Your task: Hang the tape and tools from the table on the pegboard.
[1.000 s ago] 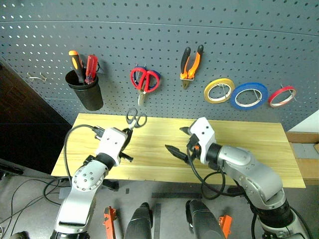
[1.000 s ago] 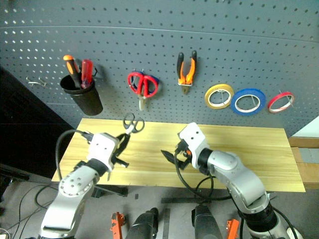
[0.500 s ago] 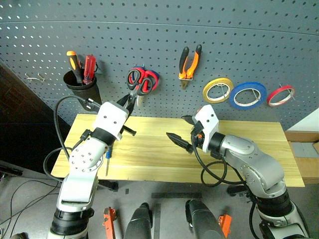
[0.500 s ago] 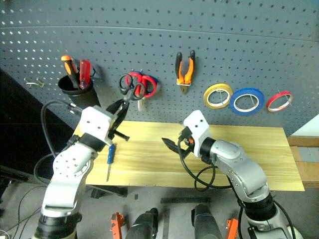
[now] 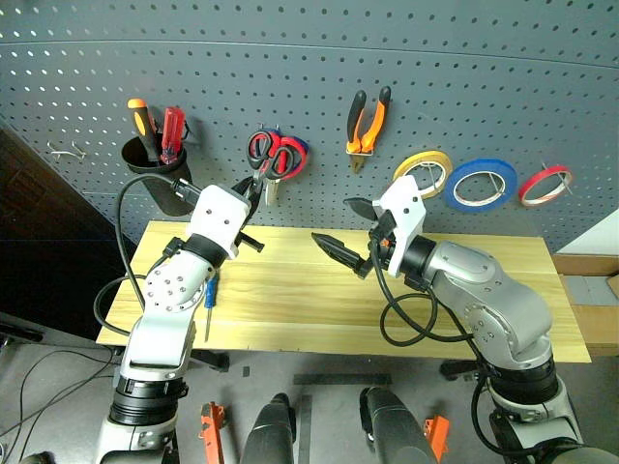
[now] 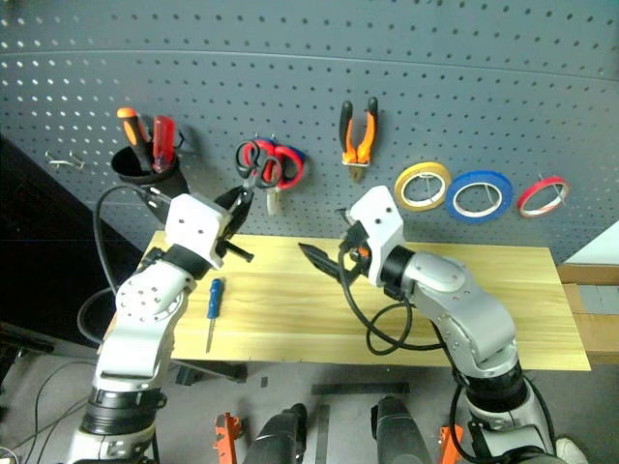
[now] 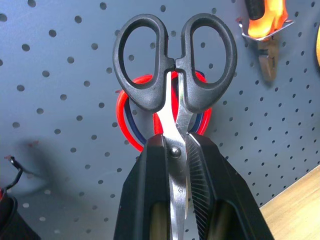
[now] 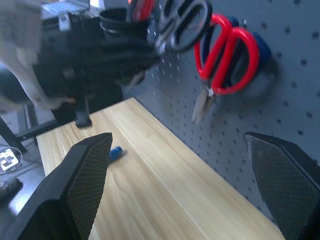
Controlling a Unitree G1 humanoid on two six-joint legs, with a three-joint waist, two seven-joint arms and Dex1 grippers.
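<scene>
My left gripper (image 5: 250, 193) is shut on the blades of the small black-handled scissors (image 7: 175, 60) and holds them handles-up in front of the red scissors (image 5: 285, 155) on the pegboard (image 5: 406, 48). Close behind the black handles in the left wrist view are the red handles (image 7: 127, 130). My right gripper (image 5: 343, 227) hovers open and empty above the middle of the table (image 5: 464, 319). The blue-handled screwdriver (image 5: 209, 298) lies on the table under my left arm. The orange-and-black pliers (image 5: 368, 124) and the blue tape (image 5: 484, 186) hang on the pegboard.
A black cup (image 5: 160, 169) with red and orange screwdrivers hangs at the board's left, with a bare silver hook (image 5: 70, 150) further left. A yellow roll (image 5: 423, 174) and a thin red roll (image 5: 546, 184) flank the blue tape.
My left gripper has lifted the black scissors from above the table up to the red scissors. That uncovered the blue screwdriver. My right gripper has risen and stays open.
</scene>
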